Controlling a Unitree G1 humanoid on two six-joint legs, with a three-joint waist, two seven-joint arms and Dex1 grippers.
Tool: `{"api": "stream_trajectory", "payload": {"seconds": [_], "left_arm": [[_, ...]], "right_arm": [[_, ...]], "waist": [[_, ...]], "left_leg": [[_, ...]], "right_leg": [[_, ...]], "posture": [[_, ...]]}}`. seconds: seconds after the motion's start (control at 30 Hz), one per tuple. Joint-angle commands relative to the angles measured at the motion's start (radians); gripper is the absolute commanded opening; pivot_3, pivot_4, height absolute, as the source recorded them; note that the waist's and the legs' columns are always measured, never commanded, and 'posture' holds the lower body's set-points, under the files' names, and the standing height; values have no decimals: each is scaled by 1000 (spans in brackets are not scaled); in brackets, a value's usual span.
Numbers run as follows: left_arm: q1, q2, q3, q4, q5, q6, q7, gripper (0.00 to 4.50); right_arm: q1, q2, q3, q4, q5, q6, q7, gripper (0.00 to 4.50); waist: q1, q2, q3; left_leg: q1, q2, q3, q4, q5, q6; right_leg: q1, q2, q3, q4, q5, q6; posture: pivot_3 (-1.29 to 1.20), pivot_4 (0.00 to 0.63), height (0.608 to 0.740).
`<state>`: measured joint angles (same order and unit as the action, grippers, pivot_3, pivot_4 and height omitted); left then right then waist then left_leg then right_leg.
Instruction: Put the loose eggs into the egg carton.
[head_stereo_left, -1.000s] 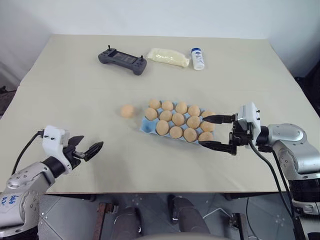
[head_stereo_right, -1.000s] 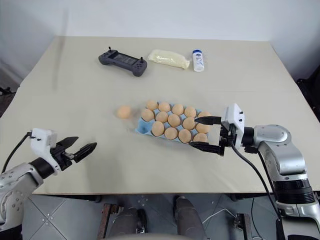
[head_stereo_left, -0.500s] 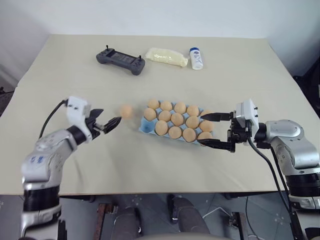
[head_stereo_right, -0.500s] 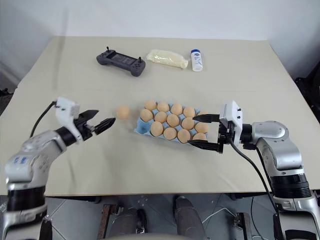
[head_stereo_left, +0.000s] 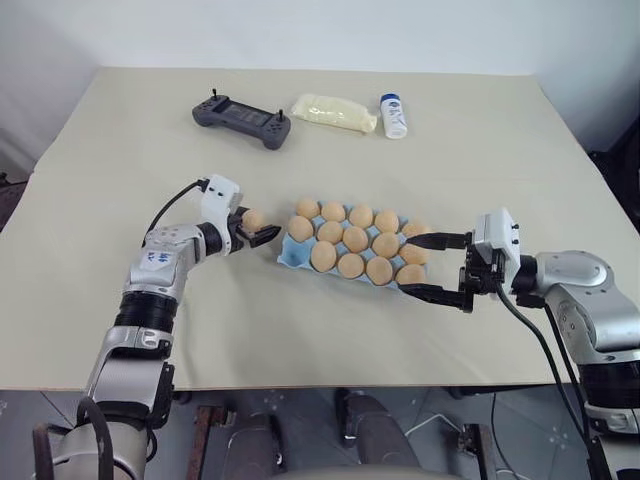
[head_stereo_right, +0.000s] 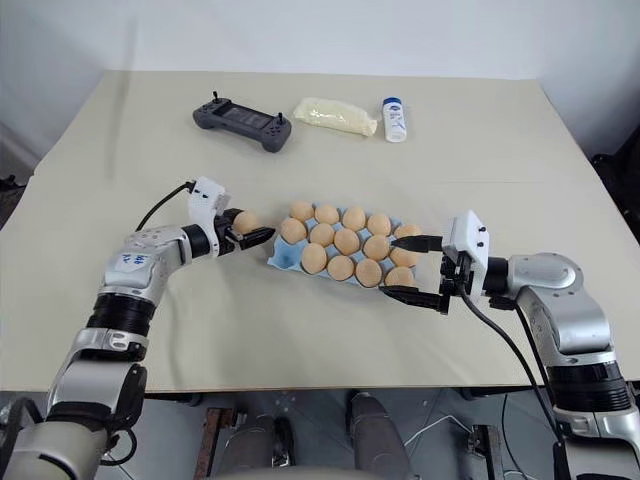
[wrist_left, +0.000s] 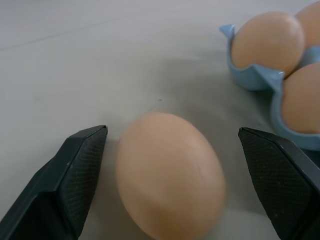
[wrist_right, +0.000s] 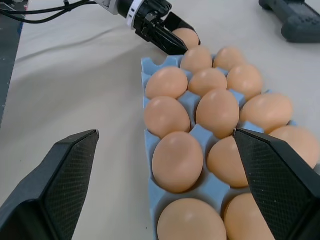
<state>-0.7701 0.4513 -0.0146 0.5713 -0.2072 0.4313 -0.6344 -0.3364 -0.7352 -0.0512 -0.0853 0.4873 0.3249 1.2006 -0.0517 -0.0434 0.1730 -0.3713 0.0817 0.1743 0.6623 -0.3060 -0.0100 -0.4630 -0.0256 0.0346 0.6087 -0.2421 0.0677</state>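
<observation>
- The left claw (head_stereo_left: 259, 230) is spread wide on either side of the one loose egg (wrist_left: 170, 175), which lies on the worktop (head_stereo_left: 420, 170) just left of the egg carton (head_stereo_left: 293, 251); neither pad presses it.
- The carton, mid-worktop, holds fourteen eggs.
- The right claw (head_stereo_left: 433, 266) gapes wide and empty at the carton's right end.
</observation>
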Motion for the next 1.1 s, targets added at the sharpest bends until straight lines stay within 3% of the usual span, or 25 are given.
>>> {"api": "stream_trajectory", "payload": {"seconds": [0.03,0.17,0.3,0.33,0.43,0.73,1.1], "left_arm": [[-47,-13,4,69,30,-65,3,4467],[-75,-28,15,122,41,-99,12,3313],[-57,-15,22,75,37,-84,-6,1966],[-48,-5,29,50,32,-76,-7,1821],[-19,15,69,-48,-1,-92,-19,1716],[99,60,73,-505,-173,193,-138,1714],[153,38,-21,-598,-173,282,-155,1714]], "right_arm": [[5,-13,-37,-49,20,-1,-12,4500],[8,-13,-37,-55,22,3,-20,4500],[10,-15,-38,-59,22,5,-27,4500],[12,-16,-39,-61,23,6,-29,4500],[16,-17,-41,-66,24,8,-35,4500],[26,-9,-35,-79,28,10,-54,4500],[35,-9,-38,-92,33,15,-68,4500]], "waist": [[-1,0,0],[-1,0,0],[0,0,0],[0,0,0],[-2,0,0],[2,0,0],[0,0,0]], "left_leg": [[0,0,0,0,0,0],[0,0,0,0,0,0],[0,0,0,0,0,0],[0,0,0,0,0,0],[0,0,0,0,0,0],[0,0,1,1,0,0],[1,-1,-1,2,1,1]], "right_leg": [[0,0,0,0,0,0],[0,0,0,0,1,1],[0,0,0,0,1,1],[0,0,0,0,1,1],[0,0,0,0,1,1],[1,0,0,2,1,1],[1,0,1,3,1,1]], "posture": [[0,150,740],[0,150,740],[0,150,740],[0,150,740],[0,150,740],[0,150,740],[0,150,740]]}}
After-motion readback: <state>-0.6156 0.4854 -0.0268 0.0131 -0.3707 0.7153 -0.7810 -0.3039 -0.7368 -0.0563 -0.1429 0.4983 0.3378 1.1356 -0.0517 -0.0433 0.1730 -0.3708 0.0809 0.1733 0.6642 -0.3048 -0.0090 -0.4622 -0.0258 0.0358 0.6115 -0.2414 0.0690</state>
